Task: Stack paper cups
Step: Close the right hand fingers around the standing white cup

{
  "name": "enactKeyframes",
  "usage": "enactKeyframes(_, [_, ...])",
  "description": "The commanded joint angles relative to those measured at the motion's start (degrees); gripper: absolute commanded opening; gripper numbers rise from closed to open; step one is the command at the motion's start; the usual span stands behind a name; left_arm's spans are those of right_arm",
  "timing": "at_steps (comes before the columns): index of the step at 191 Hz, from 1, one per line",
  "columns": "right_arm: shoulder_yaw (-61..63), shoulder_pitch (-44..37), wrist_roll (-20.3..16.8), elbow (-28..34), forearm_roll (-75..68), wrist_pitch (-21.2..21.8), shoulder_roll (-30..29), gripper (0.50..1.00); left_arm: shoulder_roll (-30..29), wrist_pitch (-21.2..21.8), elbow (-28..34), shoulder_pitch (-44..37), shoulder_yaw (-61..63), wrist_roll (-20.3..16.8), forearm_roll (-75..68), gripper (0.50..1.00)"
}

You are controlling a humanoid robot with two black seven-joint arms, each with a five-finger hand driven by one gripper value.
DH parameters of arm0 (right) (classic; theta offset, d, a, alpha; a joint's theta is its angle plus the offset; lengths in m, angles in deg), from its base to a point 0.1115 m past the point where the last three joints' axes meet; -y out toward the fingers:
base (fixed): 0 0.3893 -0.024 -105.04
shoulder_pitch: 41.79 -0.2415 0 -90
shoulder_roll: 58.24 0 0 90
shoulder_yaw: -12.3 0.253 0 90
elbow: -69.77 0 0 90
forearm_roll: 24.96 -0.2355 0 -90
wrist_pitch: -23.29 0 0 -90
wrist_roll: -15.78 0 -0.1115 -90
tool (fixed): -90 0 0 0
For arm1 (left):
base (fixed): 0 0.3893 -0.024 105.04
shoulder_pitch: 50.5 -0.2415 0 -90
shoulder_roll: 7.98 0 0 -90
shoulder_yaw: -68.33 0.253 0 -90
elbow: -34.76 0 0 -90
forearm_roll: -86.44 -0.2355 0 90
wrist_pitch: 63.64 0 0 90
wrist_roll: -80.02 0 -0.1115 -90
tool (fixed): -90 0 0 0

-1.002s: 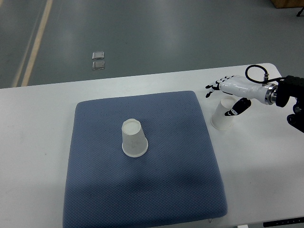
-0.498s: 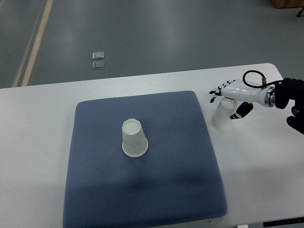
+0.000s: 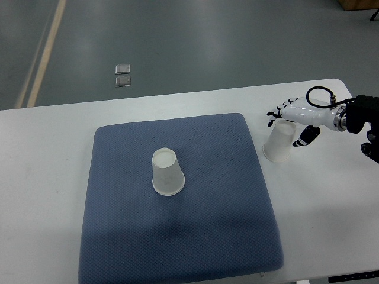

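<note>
on white table (image 3: 53, 154), blue mat (image 3: 207, 225), two upturned cups, grey floor (image 3: 195, 41) beyond

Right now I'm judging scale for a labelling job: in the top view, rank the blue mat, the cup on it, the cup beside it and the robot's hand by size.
1. Blue mat, by far.
2. Cup on the mat and cup beside the mat: alike, unranked.
3. Right hand: close to the cups, partly overlapping one, so unsure.

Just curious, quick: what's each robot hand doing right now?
Left hand: not in view.
Right hand: fingers open around the paper cup on the table, not clearly gripping.
</note>
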Motion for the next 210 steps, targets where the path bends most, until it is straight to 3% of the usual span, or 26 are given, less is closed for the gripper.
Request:
enactKeyframes(1, [-0.2, 0.0, 0.0, -0.3, 0.0, 0.0, 0.0, 0.909, 0.0, 0.0, 0.0, 0.0, 0.0, 0.0, 0.0, 1.0])
enactKeyframes(20, [-0.3, -0.4, 0.0, -0.5, 0.0, -0.1, -0.1, 0.897, 0.0, 0.0, 0.0, 0.0, 0.0, 0.0, 0.0, 1.0])
enactKeyframes(66, [-0.4, -0.5, 0.1, -0.8, 0.0, -0.1, 0.0, 0.803, 0.0, -0.1, 0.0, -0.1, 0.0, 0.0, 0.0, 1.0])
enactKeyframes(118, [-0.8, -0.5, 0.1, -0.8, 0.0, 0.0, 0.0, 0.756, 0.0, 0.0, 0.0, 0.0, 0.0, 0.0, 0.0, 1.0])
enactKeyframes(184, [-1.2, -0.6, 0.2, -0.8, 0.0, 0.0, 0.4, 0.586, 0.0, -0.1, 0.0, 0.0, 0.0, 0.0, 0.0, 1.0])
enactKeyframes(210, [-0.8, -1.5, 0.3, -0.7, -0.2, -0.1, 0.8, 0.58, 0.0, -0.1, 0.0, 0.0, 0.0, 0.0, 0.0, 1.0])
